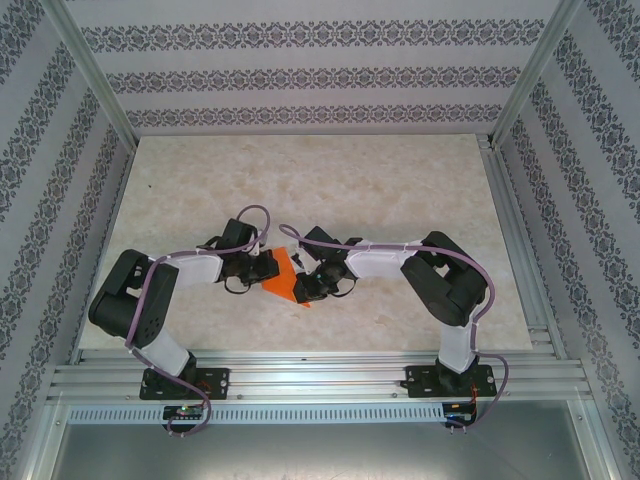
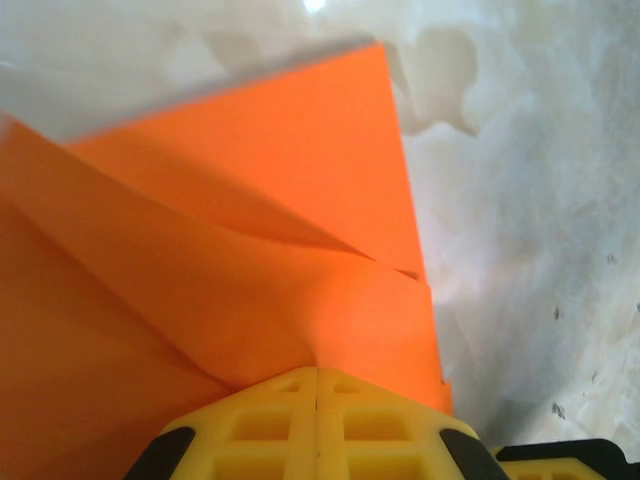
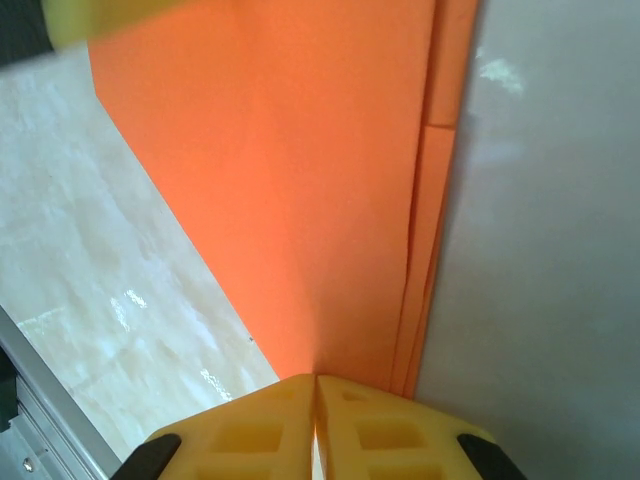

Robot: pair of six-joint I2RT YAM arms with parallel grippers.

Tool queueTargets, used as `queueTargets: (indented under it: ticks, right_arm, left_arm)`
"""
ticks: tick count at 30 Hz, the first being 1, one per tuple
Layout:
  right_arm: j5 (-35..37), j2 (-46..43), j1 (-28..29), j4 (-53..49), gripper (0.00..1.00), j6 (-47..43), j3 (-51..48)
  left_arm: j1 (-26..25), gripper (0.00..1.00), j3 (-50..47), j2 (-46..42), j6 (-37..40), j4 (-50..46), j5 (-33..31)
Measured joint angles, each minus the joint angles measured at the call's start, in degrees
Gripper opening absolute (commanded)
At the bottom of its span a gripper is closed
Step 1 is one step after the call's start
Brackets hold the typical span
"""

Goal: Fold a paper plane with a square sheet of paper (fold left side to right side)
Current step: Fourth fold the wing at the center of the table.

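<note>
- Seen from above, the left pincer (image 1: 268, 268) and the right pincer (image 1: 306, 284) meet nose to nose near the middle of the desk (image 1: 330, 180). The orange paper (image 1: 283, 277) sits between them.
- The left pincer (image 2: 317, 372) is closed on the paper. In its wrist view the two yellow fingers (image 2: 260, 425) press together along one seam. The sheet (image 2: 250, 200) spreads out from that seam, ahead of the tips and off to their left.
- Ahead of the left pincer the paper lies in layers. A soft diagonal fold runs from the far left down toward the tips, and a straight edge bounds the sheet on the right.
- Beyond that straight edge, to the right of the left pincer, the pale marbled desk shows.
- The right pincer (image 3: 317, 378) is likewise clamped on the paper. Its yellow fingers (image 3: 375, 435) meet at a thin seam. The sheet (image 3: 300, 150) rises from there as a wedge that widens away from the tips.
- Just right of the right pincer's tips, the edges of several layers run straight ahead, side by side and touching.
- Left of the right pincer is the glossy marbled desk, with a metal rail (image 3: 30, 440) at the near left corner.
- At the far left of the right wrist view a blurred yellow shape (image 3: 90, 15) lies over the paper's far end; what it is cannot be told.
- From above, the paper reads as a small creased shape, and a little orange tip pokes out on the near side of the right pincer.
- Whether the paper touches the desk or hangs above it cannot be told.
</note>
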Motion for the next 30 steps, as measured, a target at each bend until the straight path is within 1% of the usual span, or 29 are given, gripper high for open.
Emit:
queueTargets:
  ticks: [8, 20, 27, 30]
  right_arm:
    - [0.2, 0.3, 0.1, -0.8, 0.12, -0.2, 0.6]
    - [1.1, 1.5, 0.8, -0.9, 0.12, -1.1, 2.5]
    - [1.1, 1.7, 0.8, -1.2, 0.12, -1.1, 2.8]
    - [1.1, 1.7, 0.8, -1.2, 0.12, -1.1, 2.8]
  left_arm:
    - [5.0, 0.05, 3.8, 2.7, 3.6, -2.8, 1.1]
    - [11.1, 0.06, 10.8, 9.2, 8.0, -7.8, 8.2]
    - [15.4, 0.06, 15.1, 12.5, 9.7, -9.1, 8.7]
    - [15.9, 0.06, 16.5, 13.5, 10.1, -10.9, 9.9]
